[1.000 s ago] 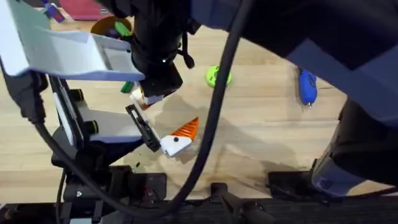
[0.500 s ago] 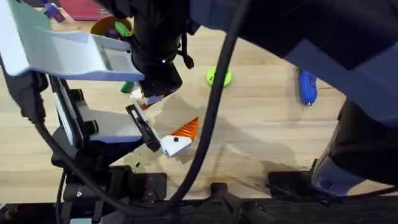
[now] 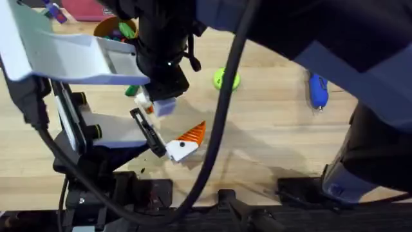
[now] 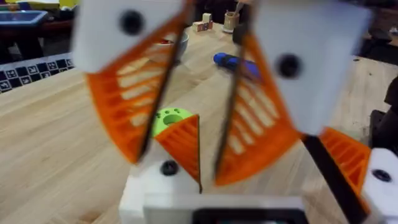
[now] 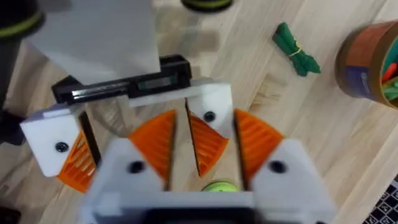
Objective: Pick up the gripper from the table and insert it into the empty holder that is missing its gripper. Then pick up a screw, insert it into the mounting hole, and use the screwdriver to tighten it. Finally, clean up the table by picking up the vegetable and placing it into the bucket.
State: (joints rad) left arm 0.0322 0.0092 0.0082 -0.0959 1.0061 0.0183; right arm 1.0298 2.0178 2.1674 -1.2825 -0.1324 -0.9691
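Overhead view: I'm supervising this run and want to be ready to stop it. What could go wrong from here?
1. The black cable droops across the table right beside the orange finger on the holder; an arm swing might snag it.
2. The spare piece sits close to the black rail; if it is tilted, it may jam rather than slide in.
3. The blue screwdriver lies near the big dark arm and could get knocked.

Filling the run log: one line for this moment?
stage: finger insertion | right gripper: around loose gripper finger at holder | screwdriver: untouched | green vegetable: on table
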